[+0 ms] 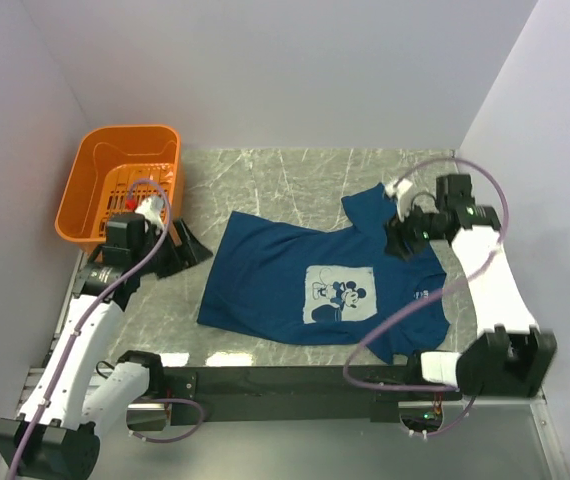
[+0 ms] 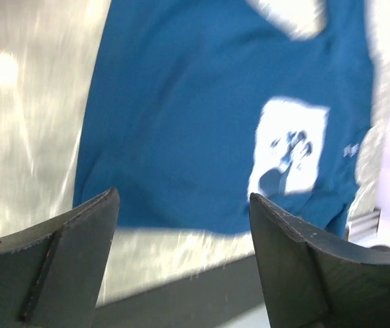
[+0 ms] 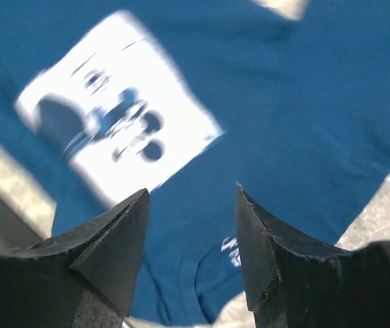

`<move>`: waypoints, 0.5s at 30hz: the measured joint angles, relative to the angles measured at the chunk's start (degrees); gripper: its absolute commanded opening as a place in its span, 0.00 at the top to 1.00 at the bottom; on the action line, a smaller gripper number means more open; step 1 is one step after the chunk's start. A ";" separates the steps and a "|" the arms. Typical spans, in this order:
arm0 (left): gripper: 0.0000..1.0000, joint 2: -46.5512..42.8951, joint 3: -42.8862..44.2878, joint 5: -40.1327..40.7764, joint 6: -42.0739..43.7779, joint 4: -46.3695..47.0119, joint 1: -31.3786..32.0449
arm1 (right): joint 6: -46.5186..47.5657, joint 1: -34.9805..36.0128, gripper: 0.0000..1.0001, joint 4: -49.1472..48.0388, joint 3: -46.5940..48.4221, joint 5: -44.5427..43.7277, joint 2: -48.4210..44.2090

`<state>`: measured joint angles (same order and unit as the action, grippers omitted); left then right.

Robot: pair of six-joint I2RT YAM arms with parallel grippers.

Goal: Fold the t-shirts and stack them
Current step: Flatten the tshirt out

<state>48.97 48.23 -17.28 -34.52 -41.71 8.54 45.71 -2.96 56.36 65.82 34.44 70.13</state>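
The navy-blue t-shirt (image 1: 315, 285) lies spread flat on the table's middle, its white mouse print (image 1: 340, 294) facing up. It also shows in the left wrist view (image 2: 202, 116) and the right wrist view (image 3: 284, 102). My left gripper (image 1: 187, 250) is open and empty, just left of the shirt's hem, above the table. My right gripper (image 1: 401, 240) is open and empty, hovering over the shirt's collar and right shoulder. In the wrist views the left gripper (image 2: 183, 198) and right gripper (image 3: 191, 190) show jaws apart with nothing between them.
An orange plastic basket (image 1: 120, 185) stands at the back left corner. Grey walls close in the table at left, back and right. A black rail (image 1: 285, 380) runs along the near edge between the arm bases.
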 measured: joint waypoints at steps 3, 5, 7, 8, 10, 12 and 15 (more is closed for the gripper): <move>0.15 2.32 2.08 -1.16 1.31 6.88 0.02 | -10.05 -0.15 0.41 -6.40 3.72 -3.65 9.33; 0.15 7.56 3.96 -2.43 1.99 11.15 0.02 | -16.02 -0.28 0.41 -9.90 7.23 -6.19 16.85; 0.16 16.52 7.65 -2.80 3.13 14.58 0.44 | -21.62 -0.44 0.41 -12.07 12.26 -8.50 24.74; 0.17 20.63 9.79 -2.75 3.67 15.26 0.63 | -23.50 -0.52 0.41 -12.72 14.34 -9.27 27.74; 0.20 31.12 15.56 -1.81 5.11 16.85 1.55 | -26.97 -0.74 0.41 -13.35 20.00 -10.38 34.23; 0.23 39.54 21.66 -0.09 6.51 16.63 2.82 | -29.38 -0.94 0.41 -13.64 25.09 -11.15 39.17; 0.26 49.88 31.19 3.52 8.00 15.72 4.61 | -31.87 -1.05 0.40 -13.57 33.38 -11.85 45.53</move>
<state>98.85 79.42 -13.76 -26.52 -26.00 13.15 13.85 -4.01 42.78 99.20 22.59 115.66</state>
